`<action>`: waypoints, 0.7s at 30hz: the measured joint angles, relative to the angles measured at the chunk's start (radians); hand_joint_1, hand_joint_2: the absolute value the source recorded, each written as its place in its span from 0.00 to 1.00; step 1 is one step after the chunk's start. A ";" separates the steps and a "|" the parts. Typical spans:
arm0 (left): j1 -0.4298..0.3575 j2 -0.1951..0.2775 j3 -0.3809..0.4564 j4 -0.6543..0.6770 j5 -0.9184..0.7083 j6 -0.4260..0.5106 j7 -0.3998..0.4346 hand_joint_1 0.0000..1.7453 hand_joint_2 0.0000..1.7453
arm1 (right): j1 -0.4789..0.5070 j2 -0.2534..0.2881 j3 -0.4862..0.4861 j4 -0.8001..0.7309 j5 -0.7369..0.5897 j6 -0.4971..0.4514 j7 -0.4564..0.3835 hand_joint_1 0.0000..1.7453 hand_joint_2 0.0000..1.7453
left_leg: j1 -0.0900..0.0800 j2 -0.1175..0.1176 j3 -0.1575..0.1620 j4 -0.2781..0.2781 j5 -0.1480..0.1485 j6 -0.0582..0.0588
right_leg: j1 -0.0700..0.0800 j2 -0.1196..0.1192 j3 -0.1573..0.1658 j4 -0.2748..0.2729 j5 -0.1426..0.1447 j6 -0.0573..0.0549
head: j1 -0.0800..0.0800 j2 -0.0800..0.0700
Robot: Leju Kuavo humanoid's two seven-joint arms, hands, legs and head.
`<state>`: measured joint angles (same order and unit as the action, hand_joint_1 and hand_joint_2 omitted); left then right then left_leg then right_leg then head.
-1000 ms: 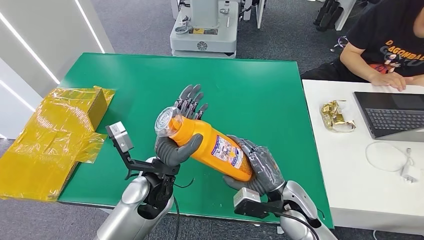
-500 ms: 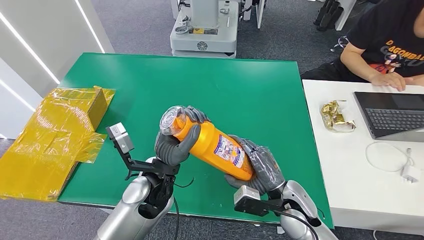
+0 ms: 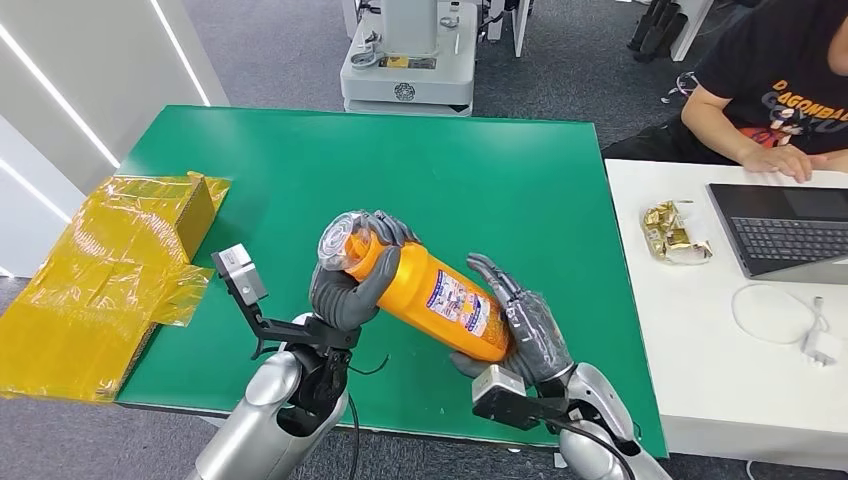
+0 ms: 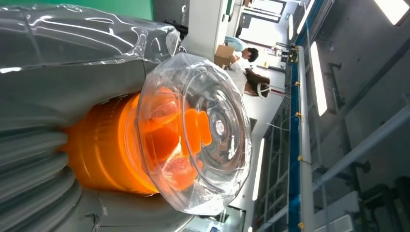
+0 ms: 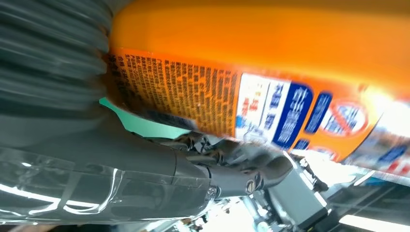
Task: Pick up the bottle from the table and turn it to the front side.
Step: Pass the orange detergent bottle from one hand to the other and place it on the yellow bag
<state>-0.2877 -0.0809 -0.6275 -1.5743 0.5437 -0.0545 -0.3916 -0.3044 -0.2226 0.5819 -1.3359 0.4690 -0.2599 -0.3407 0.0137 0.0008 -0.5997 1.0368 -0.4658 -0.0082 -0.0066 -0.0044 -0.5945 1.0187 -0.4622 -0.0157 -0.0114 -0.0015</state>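
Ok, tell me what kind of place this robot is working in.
Most likely a robotics lab or office workspace. A green table serves as the test surface, another machine's base stands on the grey carpet behind it, and a person sits at a white desk with a laptop.

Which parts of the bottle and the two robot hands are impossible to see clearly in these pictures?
- Bottle base: head view, hidden by the right robot hand.
- Bottle neck: head view, wrapped by the left robot hand; the left wrist view shows the clear cap instead.
- Label text: right wrist view, blurred; head view, too small.
- Right robot hand contact with the bottle: the fingers look lifted, but whether the palm holds it is unclear.
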 joint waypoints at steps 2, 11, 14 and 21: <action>0.000 0.000 0.000 0.000 0.005 -0.003 -0.003 1.00 1.00 | 0.013 0.004 -0.009 -0.014 -0.022 -0.023 0.002 0.00 1.00 | 0.000 0.000 0.000 0.000 0.000 0.000 | 0.000 0.000 0.000 0.000 0.000 0.000 | 0.000 0.000; 0.006 -0.007 0.007 -0.004 -0.009 0.018 -0.002 1.00 1.00 | 0.129 0.019 -0.068 -0.182 -0.109 -0.137 -0.025 0.00 1.00 | 0.000 0.000 -0.001 0.000 0.000 0.000 | 0.000 0.000 -0.001 0.000 0.000 0.000 | 0.000 0.000; 0.016 -0.005 0.008 -0.003 -0.019 0.026 -0.001 1.00 1.00 | 0.164 0.025 -0.080 -0.252 -0.122 -0.152 -0.029 0.00 1.00 | 0.000 0.000 -0.001 0.000 0.000 0.000 | 0.000 0.000 -0.001 0.000 0.000 0.000 | 0.000 0.000; 0.037 -0.006 0.019 -0.019 -0.077 0.085 -0.043 1.00 1.00 | 0.249 0.039 -0.092 -0.385 -0.162 -0.170 -0.062 0.00 1.00 | 0.000 0.000 -0.001 0.000 0.000 0.000 | 0.000 -0.001 -0.001 0.000 0.000 0.000 | 0.000 0.000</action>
<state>-0.2508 -0.0866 -0.6088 -1.5937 0.4666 0.0305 -0.4349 -0.0556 -0.1834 0.4903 -1.7206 0.3075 -0.4298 -0.4030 0.0138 0.0005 -0.6006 1.0366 -0.4659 -0.0082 -0.0066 -0.0050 -0.5954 1.0187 -0.4624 -0.0157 -0.0113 -0.0015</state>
